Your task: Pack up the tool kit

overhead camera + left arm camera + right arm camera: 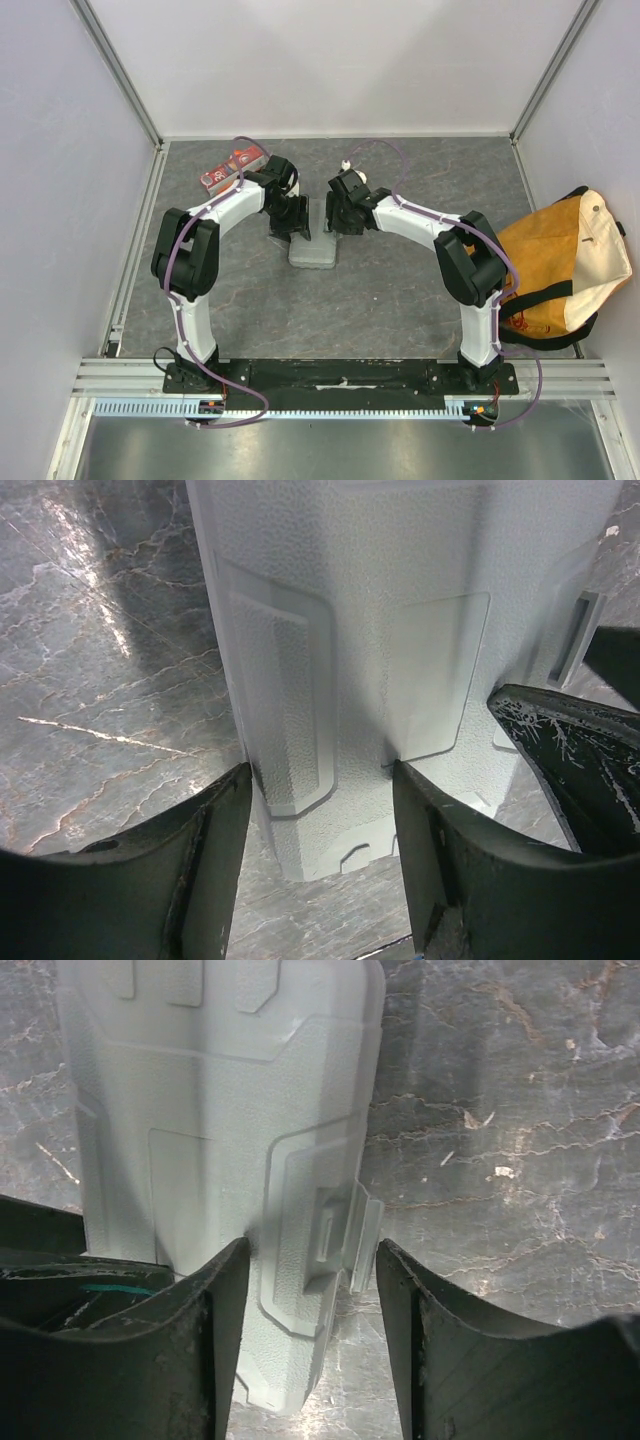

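Note:
The tool kit's grey case [313,252] lies shut and flat on the dark table at mid-table, and no hand tools show. Both arms reach in over its far end. My left gripper [290,232] hangs open just above the case [380,630]; in the left wrist view its jaws [320,820] straddle the case's long side edge. My right gripper [345,222] is also open. In the right wrist view the case [220,1090] runs up the left, and my right gripper [312,1300] stands around the small side latch [360,1235], gripping nothing.
A tan canvas bag [560,260] with black straps lies at the table's right edge. A flat red packet [232,168] sits at the back left, behind the left arm. Aluminium frame rails and white walls enclose the table.

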